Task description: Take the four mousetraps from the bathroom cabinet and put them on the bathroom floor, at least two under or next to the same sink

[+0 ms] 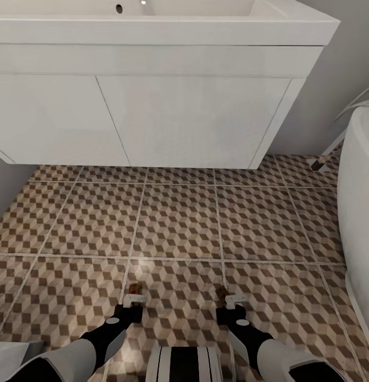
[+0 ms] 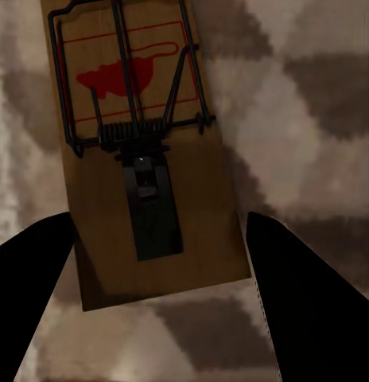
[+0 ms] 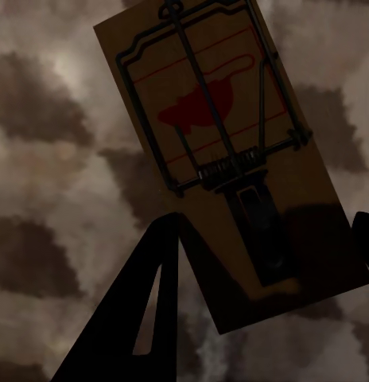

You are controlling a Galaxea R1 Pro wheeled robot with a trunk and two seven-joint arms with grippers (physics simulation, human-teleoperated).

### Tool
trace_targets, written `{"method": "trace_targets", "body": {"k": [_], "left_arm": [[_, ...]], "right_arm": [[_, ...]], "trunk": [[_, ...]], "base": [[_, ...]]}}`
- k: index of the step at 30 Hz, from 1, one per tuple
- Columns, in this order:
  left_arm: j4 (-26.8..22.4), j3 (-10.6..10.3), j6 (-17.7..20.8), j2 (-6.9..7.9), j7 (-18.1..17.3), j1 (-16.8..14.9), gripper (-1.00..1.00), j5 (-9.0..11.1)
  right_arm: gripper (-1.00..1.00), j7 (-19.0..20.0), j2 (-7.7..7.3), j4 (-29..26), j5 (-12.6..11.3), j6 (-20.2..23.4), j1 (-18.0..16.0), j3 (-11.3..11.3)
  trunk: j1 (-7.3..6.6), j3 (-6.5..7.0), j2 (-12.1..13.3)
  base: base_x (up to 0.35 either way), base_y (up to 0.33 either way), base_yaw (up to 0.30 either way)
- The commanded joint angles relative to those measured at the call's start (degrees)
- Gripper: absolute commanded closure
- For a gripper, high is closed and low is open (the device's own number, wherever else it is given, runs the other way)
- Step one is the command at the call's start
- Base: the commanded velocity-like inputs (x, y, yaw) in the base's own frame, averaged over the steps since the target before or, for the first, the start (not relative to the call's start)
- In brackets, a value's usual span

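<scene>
Two tan mousetraps with dark wire and a red mark are low over the cube-patterned bathroom floor [image 1: 179,223], in front of the white sink unit. My left gripper [image 1: 134,298] is shut on one mousetrap [image 2: 145,143], with a dark finger [image 2: 33,294] against each long edge. My right gripper [image 1: 234,301] is shut on the other mousetrap [image 3: 224,143], which lies at a slant between its fingers [image 3: 145,318]. From the head camera each trap pokes out ahead of its gripper, the left mousetrap [image 1: 134,289] and the right mousetrap [image 1: 221,291]. The other mousetraps are out of view.
A plain white flat-fronted unit [image 1: 195,122] carries the white sink basin [image 1: 152,13] and hangs above the floor straight ahead. A white bathtub wall [image 1: 359,212] curves along the right. A grey wall [image 1: 6,185] closes the left side. My own base [image 1: 184,363] is between the arms.
</scene>
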Motion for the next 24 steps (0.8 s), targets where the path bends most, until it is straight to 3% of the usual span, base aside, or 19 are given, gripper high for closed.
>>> {"method": "trace_targets", "body": {"k": [1,24], "left_arm": [[-0.23,-0.48,-0.15,-0.05,0.26,-0.1,1.0,0.33],[-0.68,-0.47,-0.19,-0.05,-0.96,-1.22,1.0,0.3]], "right_arm": [[1.0,-0.24,0.01,-0.1,-0.29,-0.16,-0.05,0.43],[1.0,-0.24,0.0,-2.54,-0.17,-0.04,-0.13,0.39]], "trunk": [[-0.01,-0.03,-0.01],[-0.01,-0.03,-0.01]], "base": [[0.0,0.0,0.0],[0.0,0.0,0.0]]}}
